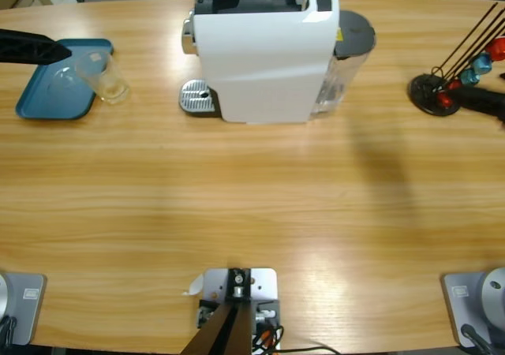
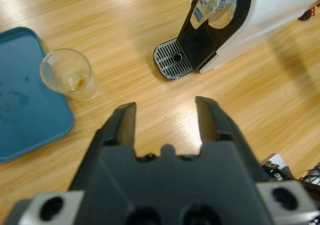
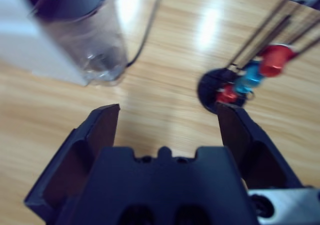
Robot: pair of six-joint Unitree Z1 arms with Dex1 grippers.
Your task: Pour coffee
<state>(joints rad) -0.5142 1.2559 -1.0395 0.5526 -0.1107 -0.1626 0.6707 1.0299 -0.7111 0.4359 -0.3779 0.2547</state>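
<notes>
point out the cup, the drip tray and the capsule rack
cup [image 2: 67, 75], left wrist view, its clear side wall
drip tray [image 2: 172, 66], left wrist view, its metal grille
capsule rack [image 1: 432, 95], high view, its black base

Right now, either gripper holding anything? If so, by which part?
Nothing held. The left gripper is open over bare table, short of the cup. The right gripper is open too, facing the capsule rack.
</notes>
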